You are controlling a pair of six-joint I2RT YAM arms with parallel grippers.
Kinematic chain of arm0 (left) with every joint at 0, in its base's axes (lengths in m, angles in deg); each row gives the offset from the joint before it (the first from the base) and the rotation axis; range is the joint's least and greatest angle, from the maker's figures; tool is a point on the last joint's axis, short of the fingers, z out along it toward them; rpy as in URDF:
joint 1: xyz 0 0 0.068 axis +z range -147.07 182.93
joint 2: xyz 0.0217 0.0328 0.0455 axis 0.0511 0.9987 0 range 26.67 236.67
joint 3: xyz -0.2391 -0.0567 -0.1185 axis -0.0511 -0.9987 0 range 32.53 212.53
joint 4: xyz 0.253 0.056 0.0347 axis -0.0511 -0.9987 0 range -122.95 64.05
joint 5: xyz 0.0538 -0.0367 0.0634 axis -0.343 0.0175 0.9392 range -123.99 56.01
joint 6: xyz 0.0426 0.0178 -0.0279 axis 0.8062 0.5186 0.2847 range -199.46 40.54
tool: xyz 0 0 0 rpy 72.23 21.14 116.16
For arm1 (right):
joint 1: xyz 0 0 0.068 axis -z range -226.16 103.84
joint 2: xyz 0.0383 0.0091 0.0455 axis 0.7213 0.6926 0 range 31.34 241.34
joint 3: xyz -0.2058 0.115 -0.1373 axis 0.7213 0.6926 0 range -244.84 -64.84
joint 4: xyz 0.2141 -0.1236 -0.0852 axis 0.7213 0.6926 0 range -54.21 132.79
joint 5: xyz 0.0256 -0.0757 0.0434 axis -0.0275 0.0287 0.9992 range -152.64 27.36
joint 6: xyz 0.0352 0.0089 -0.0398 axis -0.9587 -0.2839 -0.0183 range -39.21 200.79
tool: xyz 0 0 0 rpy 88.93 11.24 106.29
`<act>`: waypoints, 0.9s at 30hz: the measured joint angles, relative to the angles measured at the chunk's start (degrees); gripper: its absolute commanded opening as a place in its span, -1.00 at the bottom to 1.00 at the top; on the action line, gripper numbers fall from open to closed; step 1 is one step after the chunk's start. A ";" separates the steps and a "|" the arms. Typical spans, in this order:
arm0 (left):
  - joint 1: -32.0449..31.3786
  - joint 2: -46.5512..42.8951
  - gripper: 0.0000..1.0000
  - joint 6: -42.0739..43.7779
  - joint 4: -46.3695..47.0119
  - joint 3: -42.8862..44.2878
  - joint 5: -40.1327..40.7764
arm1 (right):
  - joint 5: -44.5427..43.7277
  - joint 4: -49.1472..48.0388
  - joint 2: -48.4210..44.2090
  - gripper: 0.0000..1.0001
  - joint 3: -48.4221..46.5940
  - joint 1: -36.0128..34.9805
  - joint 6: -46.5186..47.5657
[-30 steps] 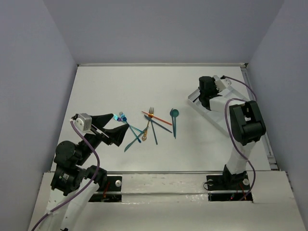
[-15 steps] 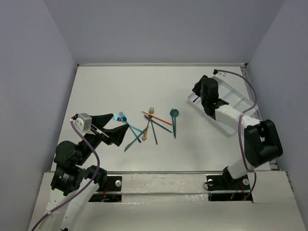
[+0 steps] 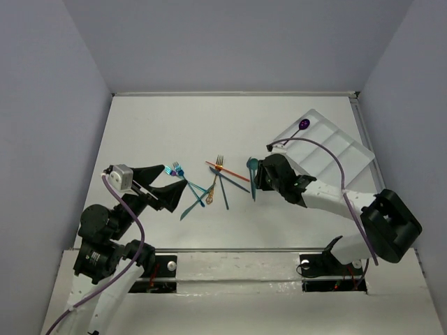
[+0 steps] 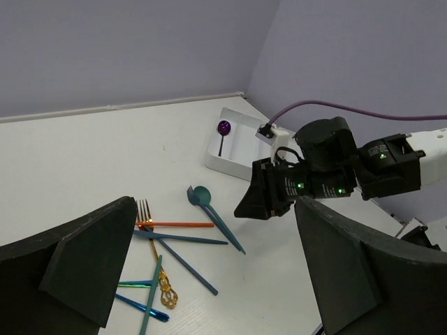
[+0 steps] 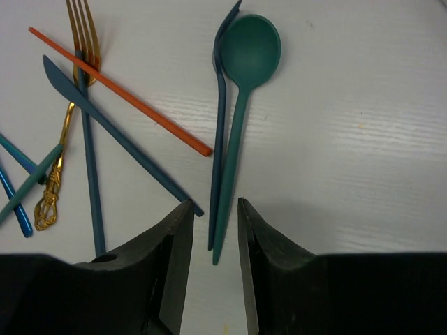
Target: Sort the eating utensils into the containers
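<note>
Several utensils lie in a loose pile mid-table: a teal spoon with a dark blue fork alongside it, an orange-red utensil, a gold fork, a dark blue knife and blue and teal forks. My right gripper is open, low over the table, its fingertips either side of the handle ends of the teal spoon and the dark blue fork. My left gripper is wide open and empty, left of the pile. The white divided tray holds a purple spoon.
The right arm stretches across the table between the tray and the pile. Grey walls close in the white table at the back and on both sides.
My right arm swung from over the tray leftward and down to the teal spoon. The purple spoon now shows in the tray. The left arm has not moved.
</note>
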 measured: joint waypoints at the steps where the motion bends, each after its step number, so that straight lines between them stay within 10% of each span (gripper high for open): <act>1: 0.00 -0.02 0.98 0.00 0.00 0.00 -0.02 | 0.09 0.79 -0.37 -0.23 0.48 0.00 -0.02; 27: 0.00 -0.44 0.98 0.00 0.02 0.00 -0.24 | -3.30 3.82 14.95 -0.53 -8.79 -0.02 2.75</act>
